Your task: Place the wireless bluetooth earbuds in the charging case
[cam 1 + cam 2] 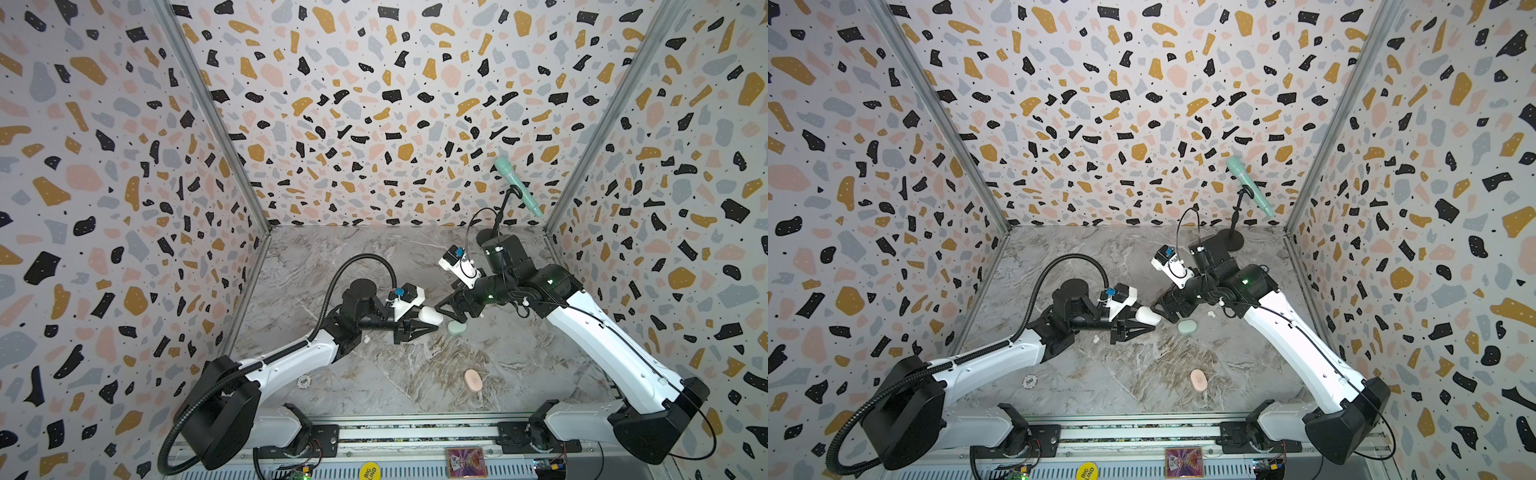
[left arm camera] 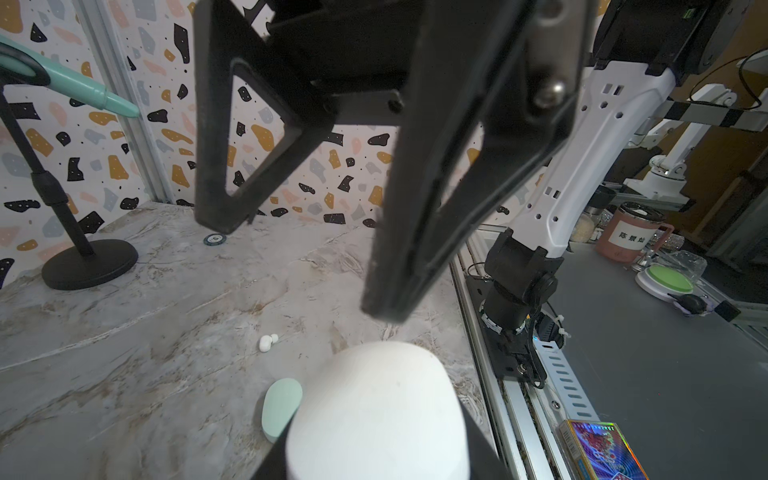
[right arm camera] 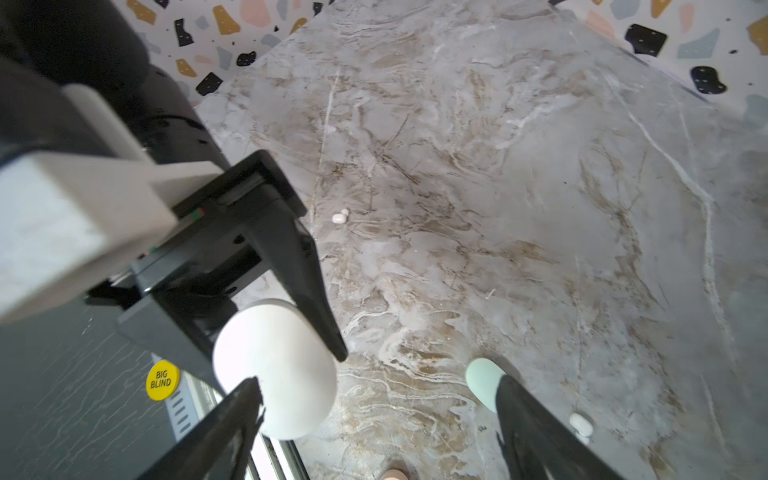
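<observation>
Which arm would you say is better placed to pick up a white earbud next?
Probably the right. The right gripper is open and empty, with a white earbud lying beside its finger; the left gripper is shut on the white case.

A white case (image 1: 432, 315) sits between the black left jaws, a mint case (image 1: 456, 328) just beside the right jaws, and a pink case (image 1: 473, 380) well apart. The bench (image 1: 374, 374) is grey-brown marble and the walls (image 1: 374, 83) are terrazzo-speckled.

Mint microphone (image 1: 517, 187) on its stand (image 1: 1235, 240) at the back; 2 round chips (image 1: 304, 380), perhaps poker, near the front.
</observation>
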